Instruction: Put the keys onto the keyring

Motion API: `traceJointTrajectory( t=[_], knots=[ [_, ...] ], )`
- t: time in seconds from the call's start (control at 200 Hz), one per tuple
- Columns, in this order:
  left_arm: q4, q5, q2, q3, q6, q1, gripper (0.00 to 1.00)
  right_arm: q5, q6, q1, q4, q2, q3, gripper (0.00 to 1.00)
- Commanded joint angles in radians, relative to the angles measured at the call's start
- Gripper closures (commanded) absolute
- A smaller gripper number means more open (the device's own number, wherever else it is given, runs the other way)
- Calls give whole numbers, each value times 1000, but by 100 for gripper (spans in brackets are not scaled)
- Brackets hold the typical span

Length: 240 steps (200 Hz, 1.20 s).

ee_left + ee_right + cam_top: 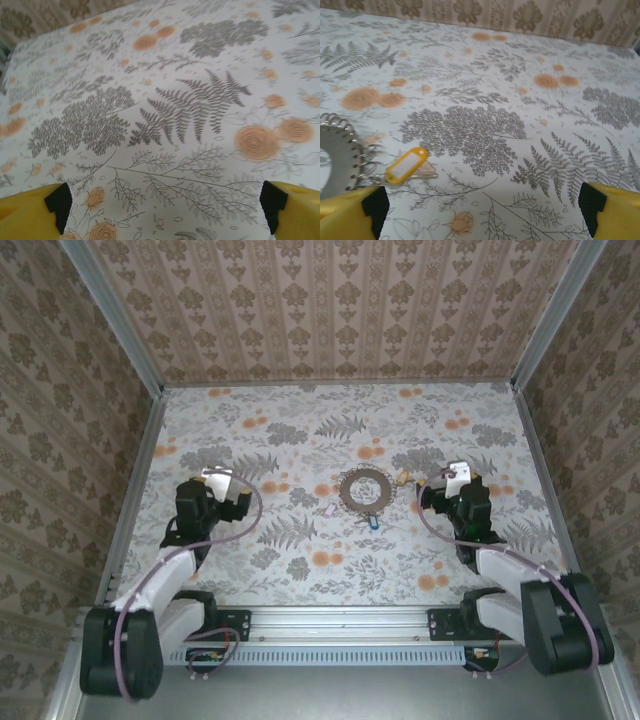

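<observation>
**Top view.** The keyring [347,490] is shown lying flat near the middle of the floral table [300,420], between the two arms. Three keys are laid loose around it:
- The brass-gold key [403,478] is seen just beside its right edge.
- The lilac key [330,508] is seen near its lower left.
- The blue key [373,521] is seen just below it.

The left end effector [244,502] is held well to the left of the keyring. The right end effector [427,496] is held near the brass-gold key.

**Left wrist view.** The left end effector [165,205] is spread wide over bare table, and nothing is gripped.

**Right wrist view.** The right end effector [484,207] is likewise spread wide and empty. The brass-gold key [406,165] is seen just beside the keyring [335,150]. Whether the two touch cannot be told.
</observation>
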Motion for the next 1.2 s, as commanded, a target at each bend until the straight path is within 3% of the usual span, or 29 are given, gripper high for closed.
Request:
traceJointTrajectory(
  t=[0.0,0.125,0.19,0.265,0.31,0.365,0.46,0.595,1.195],
  knots=[
    [322,-9,114,-25,-93,27,0,5,66,-31,324,126,-3,0],
    [462,24,254,-4,-78,52,0,-47,106,-85,329,305,77,0],
    [502,23,332,24,-58,57,0,-58,125,-100,433,406,87,0],
    [643,24,465,23,-83,90,0,-72,118,-103,293,360,117,0],
    [750,54,548,23,-107,124,0,-87,107,-100,338,393,124,0],
    [569,76,502,67,-140,152,0,-73,110,-96,271,373,140,0],
    [537,63,517,99,-142,150,0,-2,137,-93,225,372,164,0],
    [546,15,522,102,-135,131,0,9,126,-85,218,376,173,0],
    [537,14,519,101,-136,130,0,8,100,-65,186,379,191,0]
  ],
)
